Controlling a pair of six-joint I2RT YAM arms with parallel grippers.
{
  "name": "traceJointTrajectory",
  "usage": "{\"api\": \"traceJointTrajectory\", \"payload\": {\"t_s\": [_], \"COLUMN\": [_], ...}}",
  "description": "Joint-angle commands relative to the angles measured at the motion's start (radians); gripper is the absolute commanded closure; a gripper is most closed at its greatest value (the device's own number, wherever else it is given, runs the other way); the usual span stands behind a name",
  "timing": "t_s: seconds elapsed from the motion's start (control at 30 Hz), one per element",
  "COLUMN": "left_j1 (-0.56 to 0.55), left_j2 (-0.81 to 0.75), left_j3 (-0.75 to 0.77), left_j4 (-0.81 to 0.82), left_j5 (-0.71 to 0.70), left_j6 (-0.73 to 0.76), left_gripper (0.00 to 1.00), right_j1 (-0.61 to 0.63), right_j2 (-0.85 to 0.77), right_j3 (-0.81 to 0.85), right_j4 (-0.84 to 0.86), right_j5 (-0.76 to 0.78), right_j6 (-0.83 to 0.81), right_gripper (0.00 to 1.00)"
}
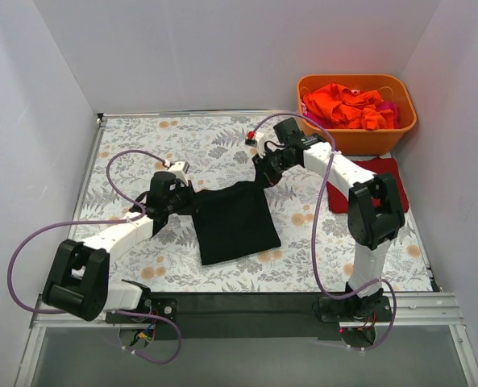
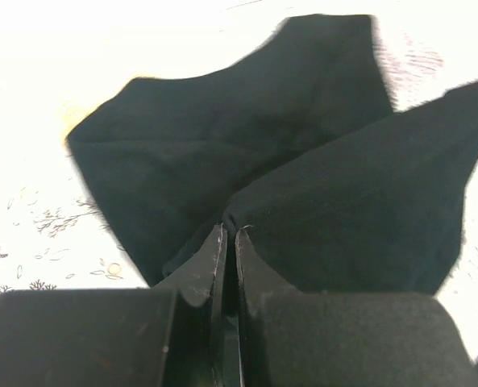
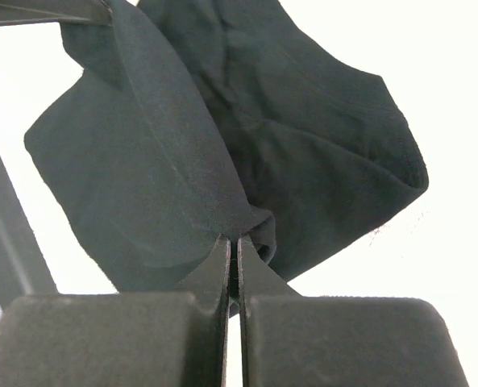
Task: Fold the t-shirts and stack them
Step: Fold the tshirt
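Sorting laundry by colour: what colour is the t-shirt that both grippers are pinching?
Plain black. The t-shirt shows best in the top external view.

A rectangular table under a grey-and-orange floral leaf-print tablecloth [image 1: 214,133] is boxed in on three sides. Behind the table rises a plain pale-grey back wall panel [image 1: 239,48]. A left side panel [image 1: 21,121] and a right side panel [image 1: 464,97] flank it (all three share the same smooth matt finish). Along the table's near edge runs a flat black strip [image 1: 247,305], bordered by a silver metal rail [image 1: 424,299], with a dull grey surface [image 1: 287,359] nearer still. A rigid orange plastic tub [image 1: 359,141] sits at the table's far right corner. The light is soft and even, and shadows on the table are faint.
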Motion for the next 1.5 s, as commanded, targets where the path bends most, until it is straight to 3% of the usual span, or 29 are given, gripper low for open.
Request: {"api": "traceJointTrajectory", "payload": {"t_s": [0.0, 0.37, 0.47, 0.73, 0.83, 0.97, 1.07, 1.1, 1.13, 1.3, 1.4, 1.47], "left_j1": [0.008, 0.017, 0.015, 0.017, 0.015, 0.015, 0.015, 0.015, 0.015, 0.014, 0.005, -0.027], "left_j2": [0.042, 0.107, 0.107, 0.068, 0.058, 0.018, -0.01, -0.027, -0.034, -0.074, -0.129, -0.172], "left_j3": [-0.003, -0.038, -0.037, -0.014, -0.014, 0.0, 0.032, 0.041, 0.06, 0.121, 0.133, 0.117], "left_j4": [0.085, 0.138, 0.14, 0.105, 0.095, 0.062, 0.01, 0.002, 0.002, -0.138, -0.179, -0.185], "left_j5": [-0.112, -0.213, -0.201, -0.216, -0.258, -0.336, -0.439, -0.457, -0.486, -0.543, -0.448, -0.357], "left_j6": [-0.077, -0.146, -0.144, -0.117, -0.123, -0.135, -0.16, -0.163, -0.163, -0.187, -0.218, -0.239], "left_gripper": [1.0, 1.0, 1.0, 1.0, 1.0, 0.9, 0.71, 0.48, 0.4, 0.29, 0.3, 0.38], "right_j1": [-0.001, -0.001, -0.001, -0.001, -0.001, 0.0, -0.001, 0.0, -0.001, 0.0, 0.002, 0.003], "right_j2": [0.071, 0.18, 0.187, 0.174, 0.18, 0.144, 0.088, 0.074, 0.053, 0.016, 0.022, 0.029], "right_j3": [0.062, 0.106, 0.12, 0.178, 0.202, 0.18, 0.139, 0.127, 0.116, 0.05, 0.021, 0.002], "right_j4": [0.004, 0.018, 0.021, 0.028, 0.041, 0.092, 0.119, 0.137, 0.146, 0.165, 0.166, 0.168], "right_j5": [0.024, 0.077, 0.083, 0.129, 0.155, 0.228, 0.247, 0.244, 0.238, 0.109, -0.011, -0.066], "right_j6": [-0.009, -0.052, -0.043, -0.012, 0.026, 0.087, 0.143, 0.153, 0.163, 0.198, 0.197, 0.184], "right_gripper": [0.99, 0.96, 0.89, 0.82, 0.73, 0.69, 0.64, 0.64, 0.62, 0.59, 0.59, 0.6]}}
